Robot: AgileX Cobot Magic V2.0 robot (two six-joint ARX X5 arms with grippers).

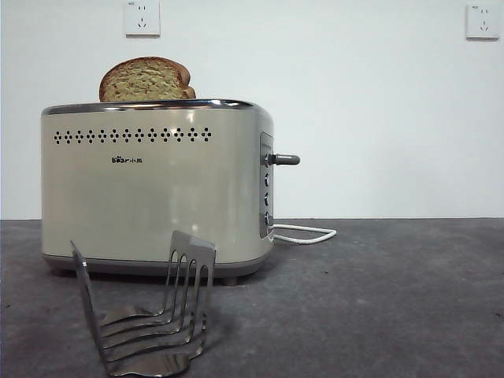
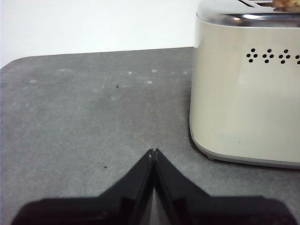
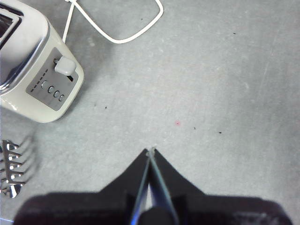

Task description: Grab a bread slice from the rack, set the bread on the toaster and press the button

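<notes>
Bread [image 1: 146,79] sitting high in toaster [image 1: 150,189]; rack [image 1: 150,315] emptied on worktop [image 1: 378,299]. Button [image 3: 64,65] not yet pressed. Left hand [image 2: 153,152] and right hand [image 3: 151,151] both pressed together, empty. Risking glancing press, sliding off button, shoving toaster.

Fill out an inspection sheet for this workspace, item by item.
Surface: dark grey table, a few specks.
Job's things: slice of bread stands in the toaster, top showing; lever up near its slot's top; rack holds no bread, in front of the toaster.
Clutter: nothing seen.
Grippers: left gripper and right gripper shut, holding nothing, off the toaster.
Cables: white cord looped behind the toaster.
Surroundings: white wall, two sockets.
</notes>
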